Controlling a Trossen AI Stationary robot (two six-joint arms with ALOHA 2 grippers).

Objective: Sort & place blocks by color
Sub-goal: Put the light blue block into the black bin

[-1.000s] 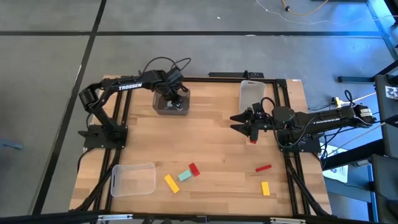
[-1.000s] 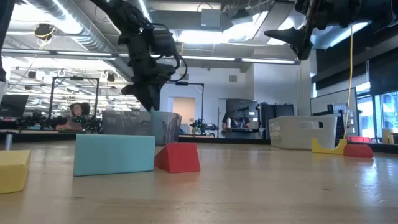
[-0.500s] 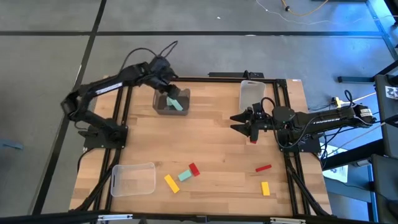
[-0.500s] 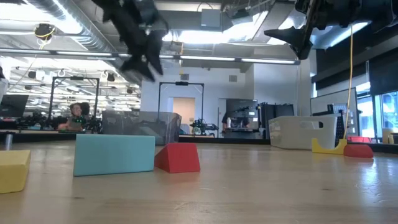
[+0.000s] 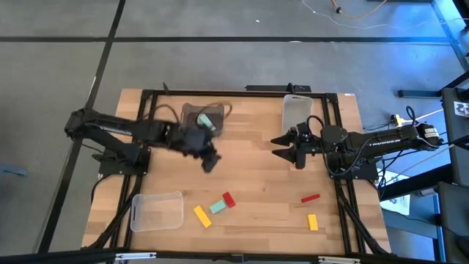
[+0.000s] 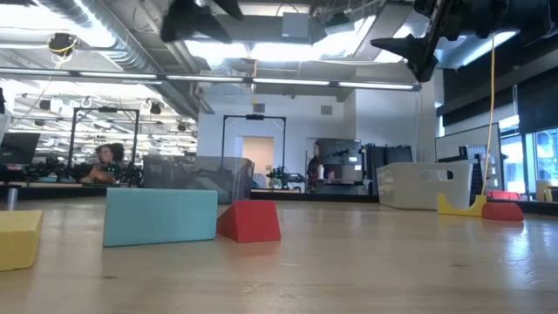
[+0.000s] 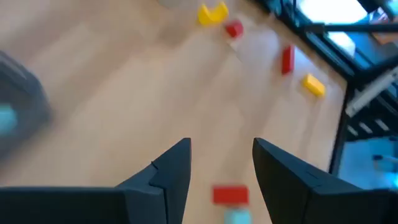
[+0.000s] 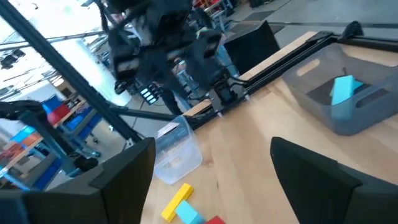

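Loose on the table: three red blocks (image 5: 229, 199), three yellow blocks (image 5: 201, 215), one mint block (image 5: 218, 207), ahead of the left gripper's (image 7: 216, 168) empty, parted jaws. Right gripper (image 5: 288, 147) likewise spread, empty.

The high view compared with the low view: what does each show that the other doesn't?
Only the high view shows the mint block lying in the dark bin and the clear bin at the near left corner.

Only the low view shows the office behind.

Both show the cluster's mint block and red block side by side.
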